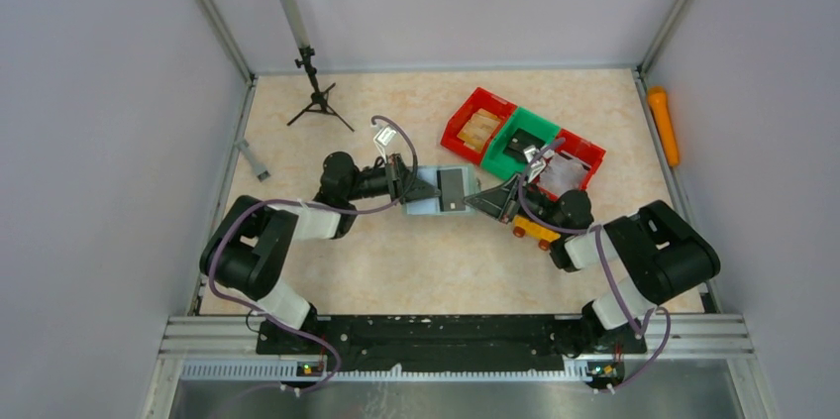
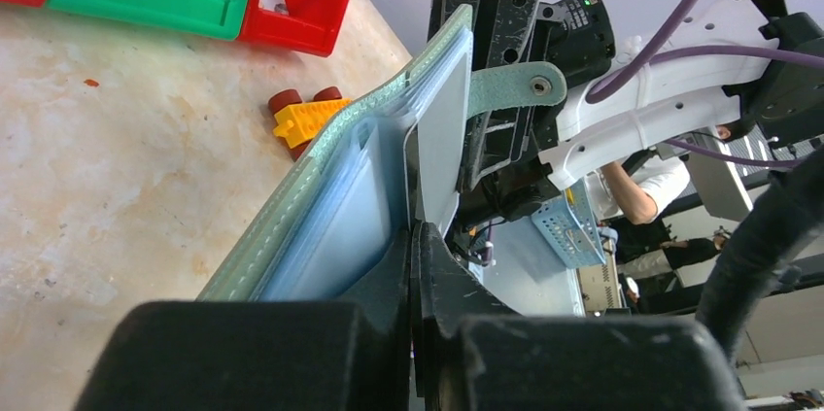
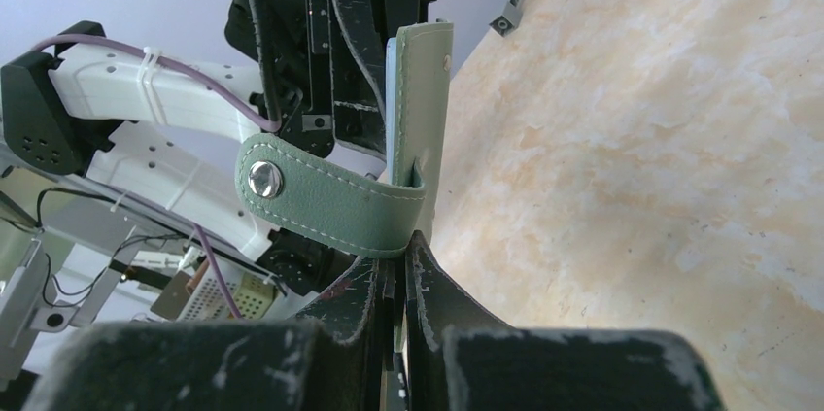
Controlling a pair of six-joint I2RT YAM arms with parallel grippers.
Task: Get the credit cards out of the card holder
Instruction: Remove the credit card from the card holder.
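The card holder (image 1: 428,203), a thin grey-green stitched wallet with a paler grey-blue interior, is at the middle of the table (image 1: 396,261), spread open with its inner face upward and suspended between the two sets of jaws. A dark rectangle (image 1: 454,188) sits on the inner face; whether it is one of the credit cards or a pocket cannot be told. The holder's closure tab (image 2: 515,85), a grey-green strap with a round metal snap stud, projects from the edge nearest the right arm. The left jaws are fully closed, clamping at the dark rectangle's left edge, near the holder's middle, with the pale inner layers fanning out beyond the fingers. The right jaws are likewise pressed together on the holder's right edge, at the root of the tab. The left arm (image 1: 253,251) rises from its base, folds at an elbow set out to the left, and reaches rightward with the wrist roughly level. The right arm (image 1: 659,256) mirrors this, elbow out to the right and forearm reaching leftward. A purple cable runs along each arm. A yellow toy car with dark red wheels (image 1: 535,231) stands on the table just beside the right wrist. A row of red and green plastic bins (image 1: 464,118) lies behind the holder. A black tripod carrying a grey tube (image 1: 315,92) stands at the far left, and an orange cylinder (image 1: 662,127) lies along the right wall.
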